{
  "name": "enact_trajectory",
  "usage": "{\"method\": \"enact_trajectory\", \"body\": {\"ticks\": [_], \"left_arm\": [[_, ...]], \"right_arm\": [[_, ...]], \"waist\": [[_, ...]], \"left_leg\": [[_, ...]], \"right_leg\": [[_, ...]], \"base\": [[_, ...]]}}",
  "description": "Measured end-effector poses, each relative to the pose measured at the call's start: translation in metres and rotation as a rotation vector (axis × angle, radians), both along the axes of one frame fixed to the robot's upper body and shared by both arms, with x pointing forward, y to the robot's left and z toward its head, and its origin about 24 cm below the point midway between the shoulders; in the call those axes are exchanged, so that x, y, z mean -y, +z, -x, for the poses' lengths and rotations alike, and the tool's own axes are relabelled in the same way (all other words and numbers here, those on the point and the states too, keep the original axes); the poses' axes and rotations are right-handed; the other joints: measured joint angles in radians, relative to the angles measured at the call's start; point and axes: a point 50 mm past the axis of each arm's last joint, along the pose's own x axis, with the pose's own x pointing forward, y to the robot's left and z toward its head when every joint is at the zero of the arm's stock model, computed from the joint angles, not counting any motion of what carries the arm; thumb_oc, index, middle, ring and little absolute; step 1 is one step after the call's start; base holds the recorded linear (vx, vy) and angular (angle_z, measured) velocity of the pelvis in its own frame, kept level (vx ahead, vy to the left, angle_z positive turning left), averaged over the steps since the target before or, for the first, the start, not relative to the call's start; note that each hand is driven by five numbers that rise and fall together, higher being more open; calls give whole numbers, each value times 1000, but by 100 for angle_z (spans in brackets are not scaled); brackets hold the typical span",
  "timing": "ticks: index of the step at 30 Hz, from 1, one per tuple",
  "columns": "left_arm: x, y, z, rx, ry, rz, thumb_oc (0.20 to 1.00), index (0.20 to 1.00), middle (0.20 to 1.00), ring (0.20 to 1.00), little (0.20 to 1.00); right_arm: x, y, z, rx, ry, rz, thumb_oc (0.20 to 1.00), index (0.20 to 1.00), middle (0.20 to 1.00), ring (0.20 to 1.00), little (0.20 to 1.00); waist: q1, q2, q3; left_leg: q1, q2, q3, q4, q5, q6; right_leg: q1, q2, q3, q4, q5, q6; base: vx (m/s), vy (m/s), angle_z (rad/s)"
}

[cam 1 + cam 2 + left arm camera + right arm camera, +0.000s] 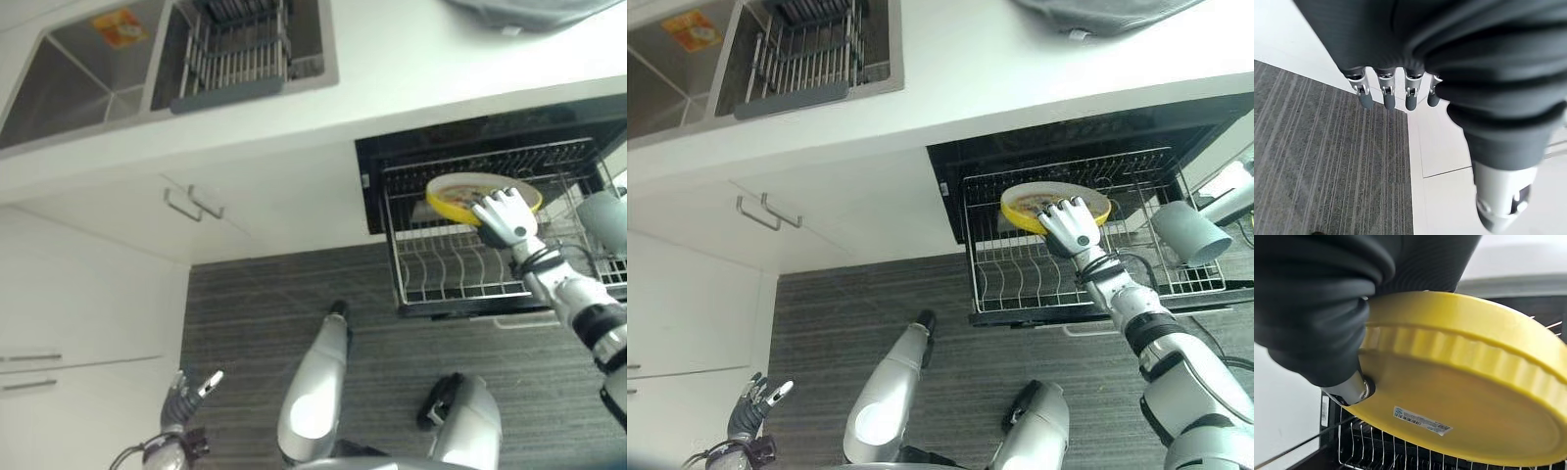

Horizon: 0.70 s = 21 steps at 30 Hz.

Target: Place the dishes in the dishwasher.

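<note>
The right hand [1070, 223] grips a yellow fluted dish [1464, 396] by its rim, thumb beneath, fingers curled over it, over the pulled-out dishwasher rack [1019, 274]. The left hand [181, 397] hangs low, fingers relaxed, holding nothing.

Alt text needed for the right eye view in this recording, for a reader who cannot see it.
The robot's right hand holds a yellow dish over the pulled-out dishwasher rack, below a white counter. A grey cup lies on the rack's right side, and the left hand hangs open near the floor beside white cabinets.
</note>
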Motion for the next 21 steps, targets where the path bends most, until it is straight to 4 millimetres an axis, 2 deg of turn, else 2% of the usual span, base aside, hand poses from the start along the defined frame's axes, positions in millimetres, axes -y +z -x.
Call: {"method": "enact_trajectory", "body": {"ticks": [2, 8, 10, 11, 14, 17, 19, 21], "left_arm": [[0, 7, -9, 43, -25, -3, 1000, 1000, 1000, 1000, 1000], [-6, 18, -20, 79, -58, -29, 1000, 1000, 1000, 1000, 1000], [-9, 22, -22, 89, -66, -40, 1000, 1000, 1000, 1000, 1000], [-10, 23, -23, 88, -70, -45, 1000, 1000, 1000, 1000, 1000], [-12, 25, -24, 88, -87, -59, 1000, 1000, 1000, 1000, 1000], [-15, 32, -30, 125, -91, -66, 1000, 1000, 1000, 1000, 1000], [-14, 33, -30, 132, -97, -67, 1000, 1000, 1000, 1000, 1000], [-10, 39, -37, 179, -120, -67, 1000, 1000, 1000, 1000, 1000]], "right_arm": [[7, 4, -5, -31, -43, -2, 200, 200, 200, 200, 200], [9, 3, -8, -127, -86, -19, 200, 200, 200, 200, 200], [15, -2, -7, -157, -111, -7, 200, 200, 200, 200, 200], [18, -1, -7, -157, -126, -15, 200, 200, 200, 200, 200], [18, 4, -9, -135, -129, -23, 200, 200, 200, 200, 200], [21, 21, -14, -39, -122, 45, 200, 200, 200, 200, 200], [21, 19, -12, -33, -110, 76, 200, 200, 200, 200, 200], [22, 21, -12, 18, -118, 111, 200, 200, 200, 200, 200]], "waist": [[16, -10, 8], [33, -19, 13], [47, -24, 16], [56, -32, 28], [67, -37, 48], [72, -31, 58], [72, -30, 59], [71, -15, 63]], "left_leg": [[-2, -2, -8, -1, 13, -13], [-18, -20, -32, -4, 12, -8], [-32, -22, -36, 6, -1, -2], [-38, -24, -36, 14, 6, -8], [-71, -37, -38, 31, 6, -9], [-104, -49, -42, 54, 4, -6], [-106, -57, -39, 58, 3, -3], [-148, -67, -39, 77, -6, 16]], "right_leg": [[6, -1, -10, -1, -2, -3], [6, -15, -35, -3, -8, -4], [5, -18, -42, 3, -29, -7], [-1, -21, -43, 7, -20, 8], [-26, -33, -44, 20, -21, 8], [-51, -46, -44, 35, -21, 8], [-51, -53, -40, 33, -18, 14], [-89, -64, -34, 50, -24, 10]], "base": [[3, -22, 9], [35, -25, 13], [37, -43, 13], [-18, -49, 14], [-24, -22, 8], [-20, 19, 7], [-41, 50, 4], [-40, 62, 5]]}}
